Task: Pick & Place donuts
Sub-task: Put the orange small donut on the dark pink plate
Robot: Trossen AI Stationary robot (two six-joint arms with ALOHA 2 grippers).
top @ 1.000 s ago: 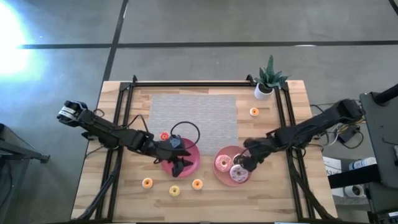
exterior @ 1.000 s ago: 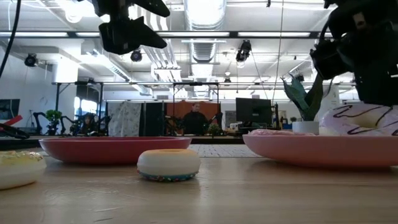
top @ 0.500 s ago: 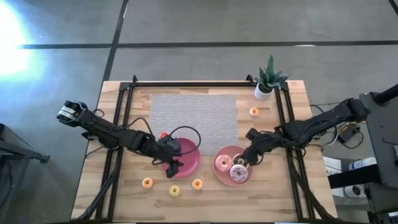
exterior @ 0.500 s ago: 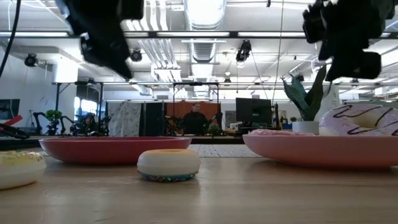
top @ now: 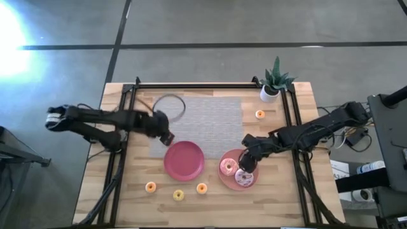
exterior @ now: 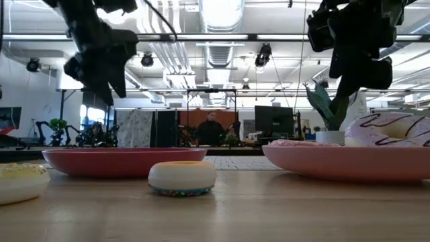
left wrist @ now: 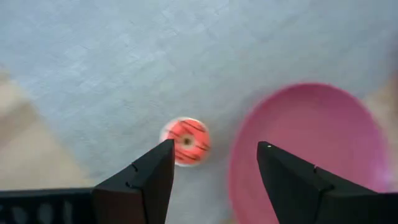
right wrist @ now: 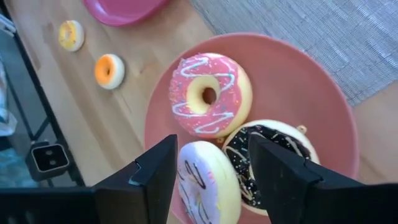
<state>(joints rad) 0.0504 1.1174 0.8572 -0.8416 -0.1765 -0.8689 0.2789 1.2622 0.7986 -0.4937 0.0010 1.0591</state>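
Three larger donuts lie on the right pink plate (top: 224, 179): a pink one with white icing lines (right wrist: 211, 93), a dark chocolate one (right wrist: 273, 158) and a pale sprinkled one (right wrist: 208, 180). My right gripper (right wrist: 211, 140) hangs open above them, raised well off the plate (exterior: 353, 47). A red mini donut (left wrist: 185, 141) lies on the grey mat beside the other pink plate (top: 184, 160), which holds nothing. My left gripper (left wrist: 216, 145) hovers open just short of the red donut, high above the table (exterior: 101, 64). In the high view this gripper (top: 166, 135) hides the red donut.
Two orange mini donuts (top: 151, 187) (top: 201, 188) and a yellow one (top: 179, 194) lie on the wood near the table's near edge. Another orange one (top: 259, 114) sits by the potted plant (top: 275, 83) at the far right corner. Black rails run along both sides.
My left gripper has swung from over the left plate toward the table's far left and now hangs over the mat's edge by the red mini donut. My right gripper has risen from the donuts on the right plate and shifted slightly left; the donuts stay put.
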